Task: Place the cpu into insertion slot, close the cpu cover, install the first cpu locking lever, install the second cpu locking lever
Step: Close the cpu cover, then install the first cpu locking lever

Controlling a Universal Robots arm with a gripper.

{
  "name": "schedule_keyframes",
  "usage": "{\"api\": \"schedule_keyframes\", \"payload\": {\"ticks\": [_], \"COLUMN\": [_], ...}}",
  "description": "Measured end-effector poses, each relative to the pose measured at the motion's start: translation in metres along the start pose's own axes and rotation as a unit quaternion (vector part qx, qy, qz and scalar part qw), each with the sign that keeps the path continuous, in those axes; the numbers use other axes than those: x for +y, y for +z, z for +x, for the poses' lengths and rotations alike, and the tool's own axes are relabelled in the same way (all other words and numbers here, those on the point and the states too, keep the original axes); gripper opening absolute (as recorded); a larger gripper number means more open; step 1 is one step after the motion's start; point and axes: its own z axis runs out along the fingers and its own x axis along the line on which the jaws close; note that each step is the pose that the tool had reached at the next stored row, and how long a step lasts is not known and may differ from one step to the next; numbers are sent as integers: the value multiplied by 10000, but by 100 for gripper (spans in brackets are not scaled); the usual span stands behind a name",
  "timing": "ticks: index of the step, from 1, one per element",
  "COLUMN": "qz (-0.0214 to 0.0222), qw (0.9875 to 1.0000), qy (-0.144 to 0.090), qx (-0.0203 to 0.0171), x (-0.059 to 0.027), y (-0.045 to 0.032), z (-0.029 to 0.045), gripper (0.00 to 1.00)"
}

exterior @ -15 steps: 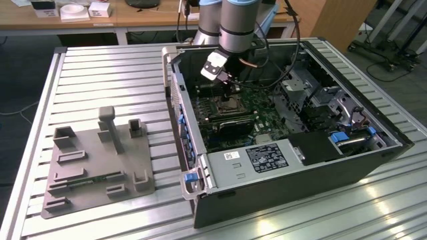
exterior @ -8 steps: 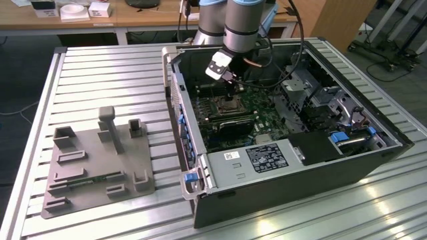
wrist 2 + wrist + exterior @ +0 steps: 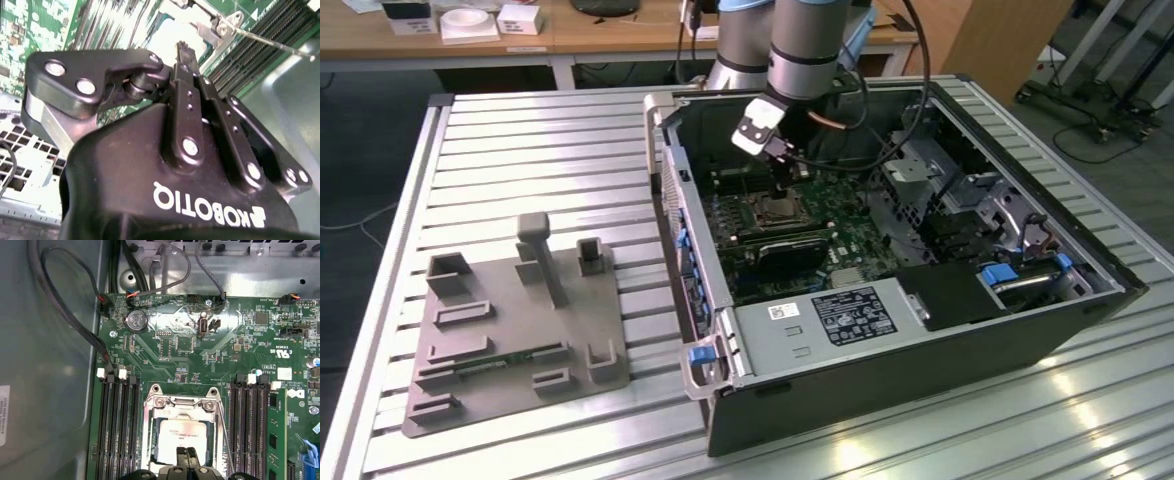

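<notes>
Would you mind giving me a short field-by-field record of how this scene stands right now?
Setting: open computer case on a slatted metal table
Chip: cpu seated in the insertion slot
Plate: cpu cover lying flat around the cpu
Arm: gripper, fingertips together, holding nothing, over the cpu
Latch: thin lever beside the slot; latched or not, cannot tell
Nearby: grey fixture on the table, at the exterior view's left of the case

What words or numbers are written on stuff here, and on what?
On the gripper: white lettering, a maker's name; not quoted.
On the computer case: black label, too small to read.
On the green board: tiny white print, too small to read.
</notes>
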Motion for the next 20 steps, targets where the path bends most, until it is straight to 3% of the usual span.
{"api": "schedule_keyframes", "payload": {"ticks": [10,20], "qz": [0,0], "qw": [10000,10000], "qy": [0,0], "qx": [0,0], "x": [63,66], "y": [1,1], "z": [-3,-3], "gripper": [10,10]}}
